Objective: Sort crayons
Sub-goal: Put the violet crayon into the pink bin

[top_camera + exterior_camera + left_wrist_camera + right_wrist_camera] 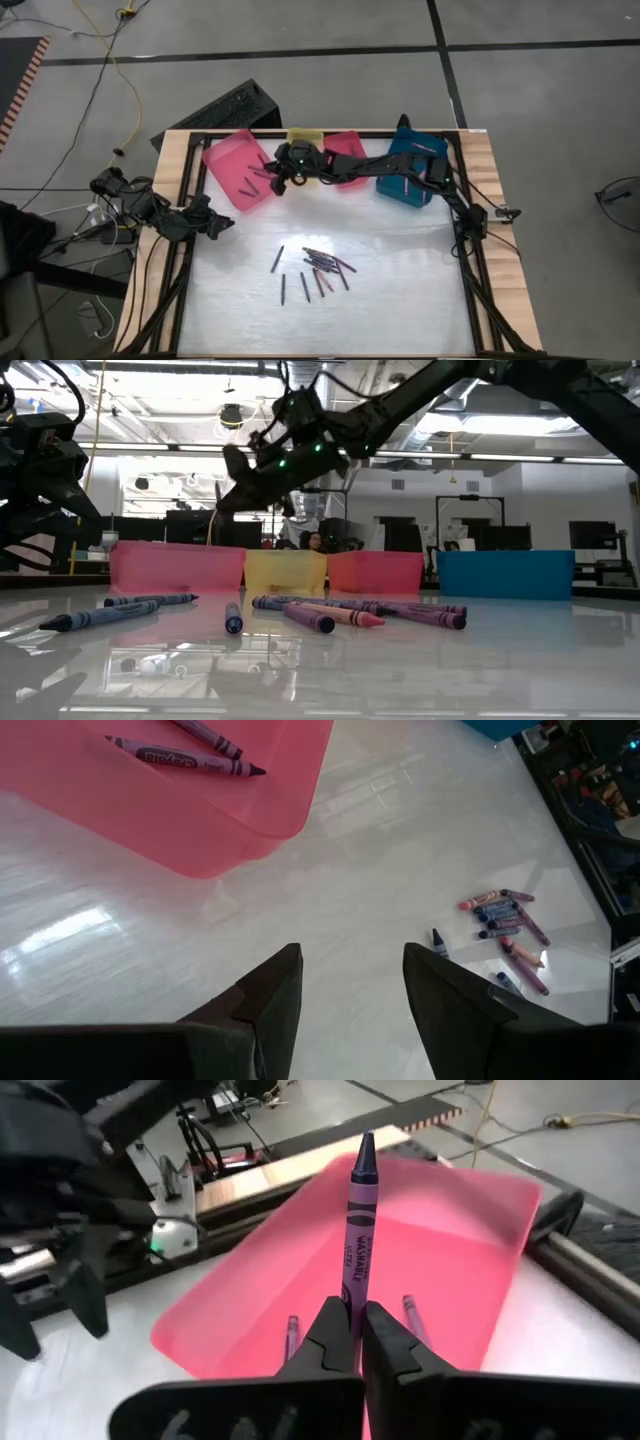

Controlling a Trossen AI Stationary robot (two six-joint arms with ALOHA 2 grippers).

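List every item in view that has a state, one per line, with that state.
Right tool: shut on purple crayon, above the pink tray.
Left tool: open, empty, at the table's left edge.
Pink tray: holds several crayons.
Loose crayons: lying flat on the table, unsorted.
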